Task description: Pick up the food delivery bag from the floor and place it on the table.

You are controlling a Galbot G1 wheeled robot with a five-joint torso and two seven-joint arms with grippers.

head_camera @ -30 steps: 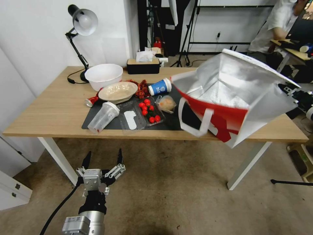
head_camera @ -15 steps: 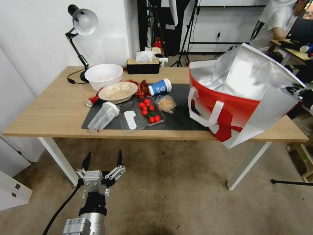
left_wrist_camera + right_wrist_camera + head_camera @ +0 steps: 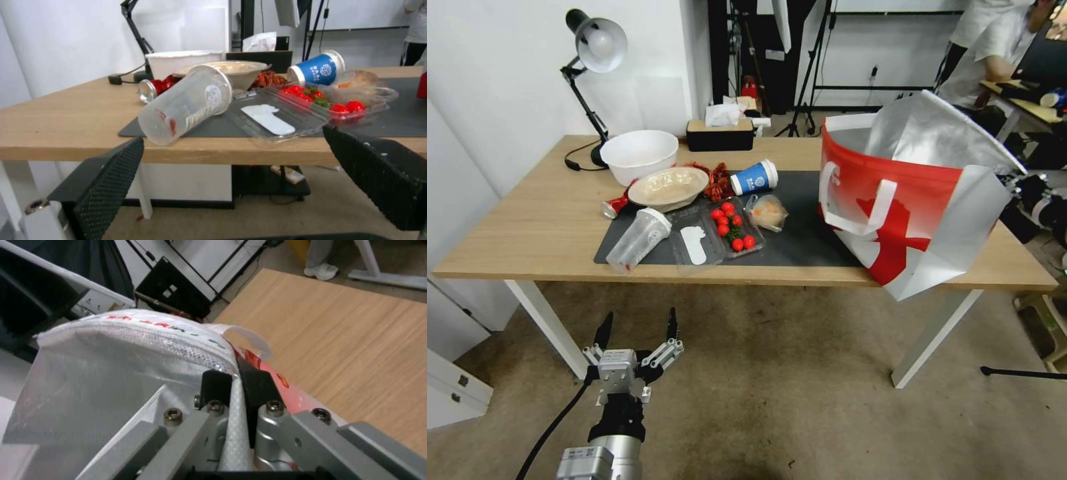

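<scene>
**Delivery bag held at the table's right end**

At the left, the left gripper is seen low over the floor, in front of the table, its fingers spread wide with nothing between them. On the dark grey mat a tipped clear cup, a lidded bowl, a tray of cherry tomatoes and a blue paper cup on its side are laid out. Further right, the food delivery bag is seen tilted over the table's right end, mouth open and foil lining exposed; whether its base rests on the tabletop cannot be told. The bag's rim is pinched by the right gripper, its fingers pressed together on the white edge.
</scene>
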